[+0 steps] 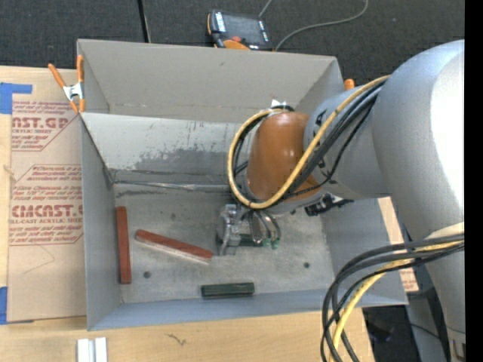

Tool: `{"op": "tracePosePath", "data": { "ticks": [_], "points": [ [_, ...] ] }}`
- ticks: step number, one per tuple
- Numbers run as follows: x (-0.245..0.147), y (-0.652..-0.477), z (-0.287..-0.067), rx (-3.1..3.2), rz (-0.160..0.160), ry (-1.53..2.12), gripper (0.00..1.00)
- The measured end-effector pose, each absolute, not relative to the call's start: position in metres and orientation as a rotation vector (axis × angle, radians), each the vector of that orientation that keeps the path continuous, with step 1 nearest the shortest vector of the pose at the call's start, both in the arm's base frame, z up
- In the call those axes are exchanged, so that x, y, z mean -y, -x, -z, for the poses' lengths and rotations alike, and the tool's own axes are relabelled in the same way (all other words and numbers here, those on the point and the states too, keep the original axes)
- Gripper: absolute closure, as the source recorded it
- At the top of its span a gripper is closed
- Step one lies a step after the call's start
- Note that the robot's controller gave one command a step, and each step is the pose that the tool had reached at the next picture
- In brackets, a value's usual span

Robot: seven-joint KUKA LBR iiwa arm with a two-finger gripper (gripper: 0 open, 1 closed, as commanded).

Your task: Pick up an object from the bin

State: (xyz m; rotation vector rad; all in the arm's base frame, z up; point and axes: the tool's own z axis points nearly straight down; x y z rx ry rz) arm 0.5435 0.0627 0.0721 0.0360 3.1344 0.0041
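Low at the centre of the frame, my claw [240, 232] hangs close to the floor of the bin [189, 81], just beside the right end of a slanting reddish stick [173, 246]. Nothing looks lifted, so I judge the pick is still all ahead. A brown-red bar [122, 245] lies at the left, and a dark bar [226, 289] at the lower wall. My orange wrist cover [275, 157] and cables hide the tip: released or clenched, I cannot tell.

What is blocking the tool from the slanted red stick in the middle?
Nothing visible. The tool hangs at the right end of the slanted red stick. The dark bar lies apart, nearer the front wall.
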Motion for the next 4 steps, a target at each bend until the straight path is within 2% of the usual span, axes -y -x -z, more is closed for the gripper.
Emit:
{"op": "tracePosePath", "data": {
  "ticks": [1,2,3,4],
  "points": [
    [-0.076,-0.535,-0.223,-3.109,-0.001,0.381,1.0],
    [-0.076,-0.533,-0.219,-3.116,-0.002,0.378,0.0],
    [-0.12,-0.507,-0.128,-3.121,-0.004,0.427,0.0],
    [-0.162,-0.488,-0.07,-3.117,-0.005,0.265,0.0]
  ]
}}
